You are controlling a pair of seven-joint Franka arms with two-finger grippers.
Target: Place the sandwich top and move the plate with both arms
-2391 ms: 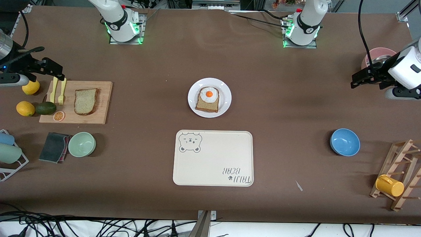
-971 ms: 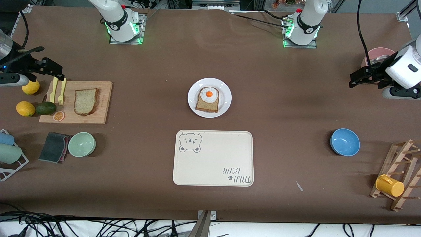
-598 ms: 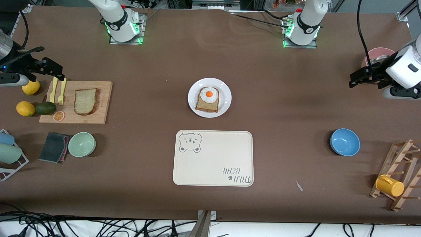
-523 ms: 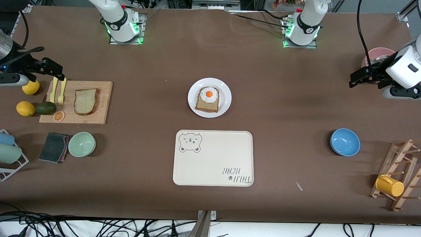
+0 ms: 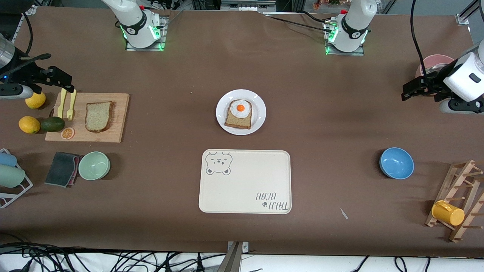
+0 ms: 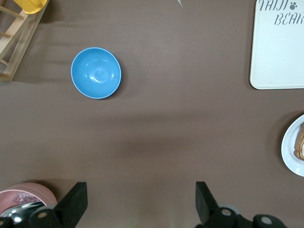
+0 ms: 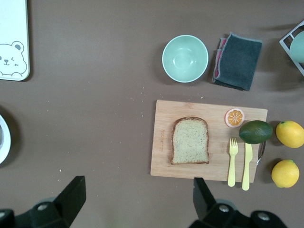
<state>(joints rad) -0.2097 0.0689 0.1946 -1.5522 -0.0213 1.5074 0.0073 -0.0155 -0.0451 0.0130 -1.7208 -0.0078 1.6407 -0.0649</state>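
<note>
Sandwich top [image 5: 98, 116]: lies flat on the wooden cutting board [image 5: 117, 124] toward the right arm's end of the desk, untouched, beside a yellow fork [image 5: 70, 105] and knife [image 5: 61, 103].
Plate [image 5: 258, 113]: sits mid-desk, between the two arm bases and the cream bear-print tray [image 5: 245, 196], which lies nearer the front edge; it carries a bread slice with a fried egg [image 5: 239, 113].
Right gripper [image 5: 62, 79]: hangs in the air over the desk edge at the right arm's end, just off the cutting board's corner, fingers [image 7: 71, 194] spread wide and empty.
Left gripper [image 5: 412, 88]: hovers over the desk edge at the left arm's end, beside a pink bowl [image 5: 435, 62], fingers [image 6: 76, 202] released, nothing between them.
Other things: blue bowl [image 5: 396, 163] sits toward the left arm's end; green bowl [image 5: 94, 165] sits beside a dark cloth [image 5: 62, 168], near the cutting board.
</note>
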